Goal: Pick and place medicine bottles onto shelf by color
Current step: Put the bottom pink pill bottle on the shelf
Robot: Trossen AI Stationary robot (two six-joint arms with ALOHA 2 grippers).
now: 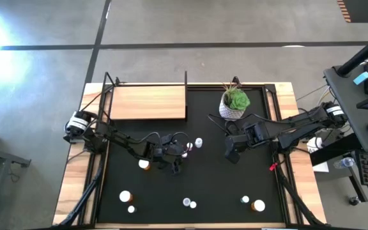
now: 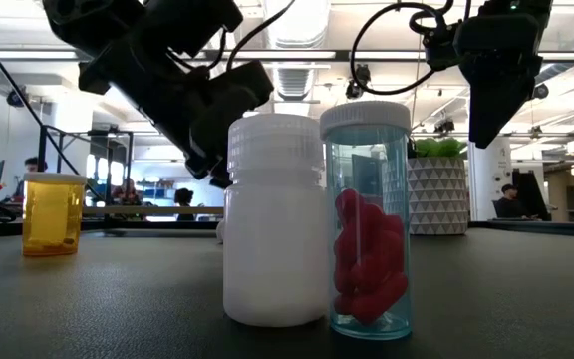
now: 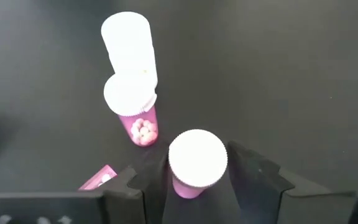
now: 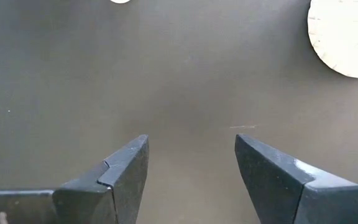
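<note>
Ten medicine bottles show on the black mat (image 1: 203, 179) in the high view: three clustered mid-frame, one orange bottle (image 1: 144, 165) left of them, and six along the bottom edge. The wooden shelf (image 1: 148, 102) lies bare at upper left, beside one potted plant (image 1: 234, 102). The left gripper (image 3: 194, 180) stands spread around a white-capped magenta bottle (image 3: 194, 165), fingers not quite touching it. The right gripper (image 4: 191, 168) hangs spread over bare mat, right of centre.
</note>
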